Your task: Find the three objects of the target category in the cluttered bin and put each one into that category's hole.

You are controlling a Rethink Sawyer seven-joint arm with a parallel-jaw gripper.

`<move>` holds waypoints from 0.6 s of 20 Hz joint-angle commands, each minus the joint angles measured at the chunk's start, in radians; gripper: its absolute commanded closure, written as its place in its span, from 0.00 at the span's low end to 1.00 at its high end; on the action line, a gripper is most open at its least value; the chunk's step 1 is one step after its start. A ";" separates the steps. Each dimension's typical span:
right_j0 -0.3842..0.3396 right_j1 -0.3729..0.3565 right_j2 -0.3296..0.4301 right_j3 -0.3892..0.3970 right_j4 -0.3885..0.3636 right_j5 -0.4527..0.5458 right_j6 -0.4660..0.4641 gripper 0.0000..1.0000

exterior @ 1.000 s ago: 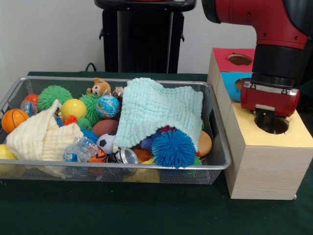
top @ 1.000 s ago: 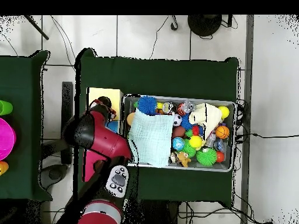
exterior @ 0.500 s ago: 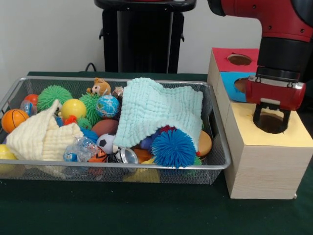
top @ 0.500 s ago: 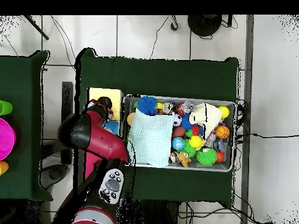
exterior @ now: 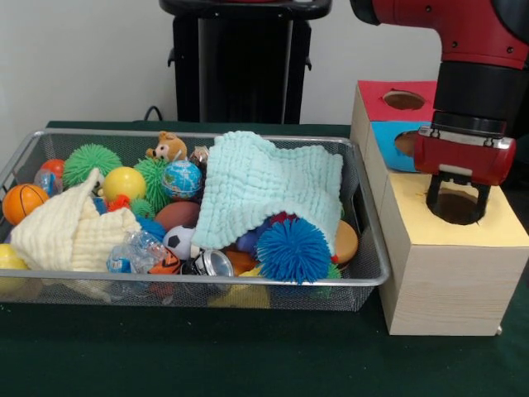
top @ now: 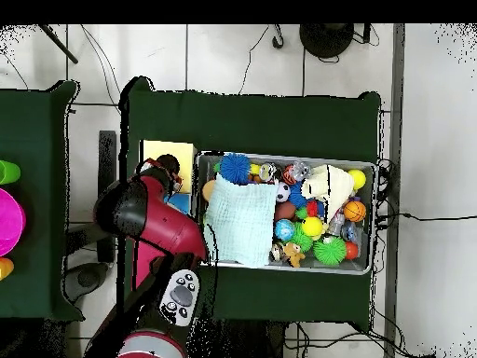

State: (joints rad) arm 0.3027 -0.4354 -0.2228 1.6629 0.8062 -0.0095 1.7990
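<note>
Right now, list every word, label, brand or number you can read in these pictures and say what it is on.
None can be read.
The small globe ball has map markings, too small to read.
The crushed can shows no legible label.
The wooden box has plain red, blue and yellow panels without lettering.

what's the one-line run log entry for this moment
gripper: open, empty, over round hole in yellow top of wooden box | silver wire mesh bin: full of toys | pale green waffle cloth: draped over toys | spiky blue ball: at bin's front edge
</note>
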 commanded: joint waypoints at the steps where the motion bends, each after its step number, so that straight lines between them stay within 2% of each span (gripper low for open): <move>1: -0.009 0.017 0.034 0.058 0.043 0.143 0.272 0.00; 2: -0.003 0.019 0.027 0.058 0.044 0.142 0.272 0.00; 3: 0.004 0.022 0.021 0.059 0.045 0.141 0.273 1.00; 8: 0.005 0.017 0.015 0.053 0.034 0.168 0.263 1.00; 12: 0.041 0.011 -0.035 0.043 0.032 0.231 0.285 1.00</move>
State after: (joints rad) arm 0.3329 -0.4359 -0.2622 1.6686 0.8092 0.0529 1.8008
